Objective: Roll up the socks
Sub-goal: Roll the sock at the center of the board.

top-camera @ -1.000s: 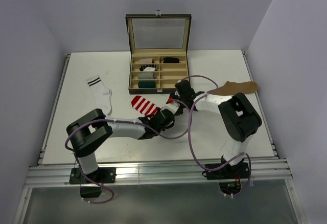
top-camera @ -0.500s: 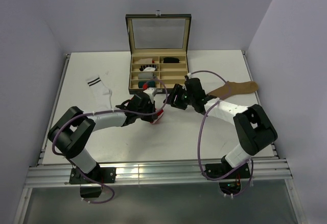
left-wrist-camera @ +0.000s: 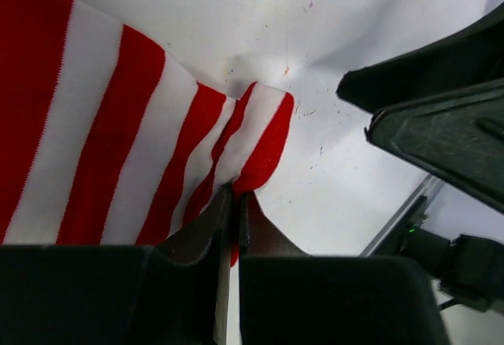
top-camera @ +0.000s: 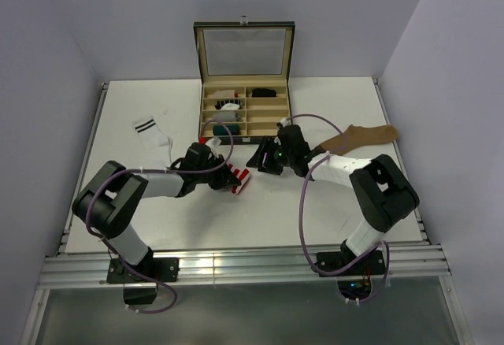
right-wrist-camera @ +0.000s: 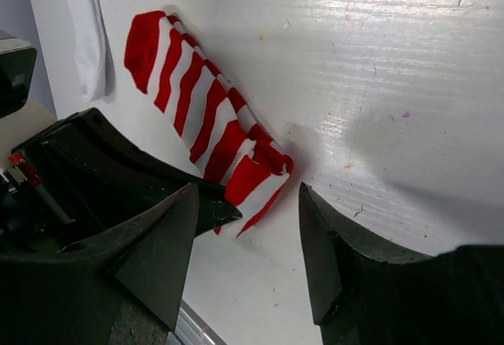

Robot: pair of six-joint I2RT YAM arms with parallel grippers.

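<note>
The red-and-white striped sock [top-camera: 237, 179] lies on the table left of centre, one end folded over. My left gripper [top-camera: 229, 174] is shut on that folded end; the left wrist view shows its fingertips [left-wrist-camera: 231, 201] pinching the striped fabric [left-wrist-camera: 118, 148]. My right gripper [top-camera: 264, 160] stands open just to the right of it, and in the right wrist view [right-wrist-camera: 250, 195] the sock's folded end [right-wrist-camera: 256, 179] lies beyond its parted jaws, untouched. The white sock [top-camera: 154, 142] with dark cuff stripes lies flat at the left. The tan sock [top-camera: 363, 135] lies at the right.
An open display box [top-camera: 243, 113] with its lid up stands at the back centre, several small rolled bundles in its compartments. The two arms' cables loop over the table's middle. Walls close in both sides.
My right gripper has opened and let go of the striped sock. My left gripper has carried the sock's end leftward, and the two grippers have drawn apart.
</note>
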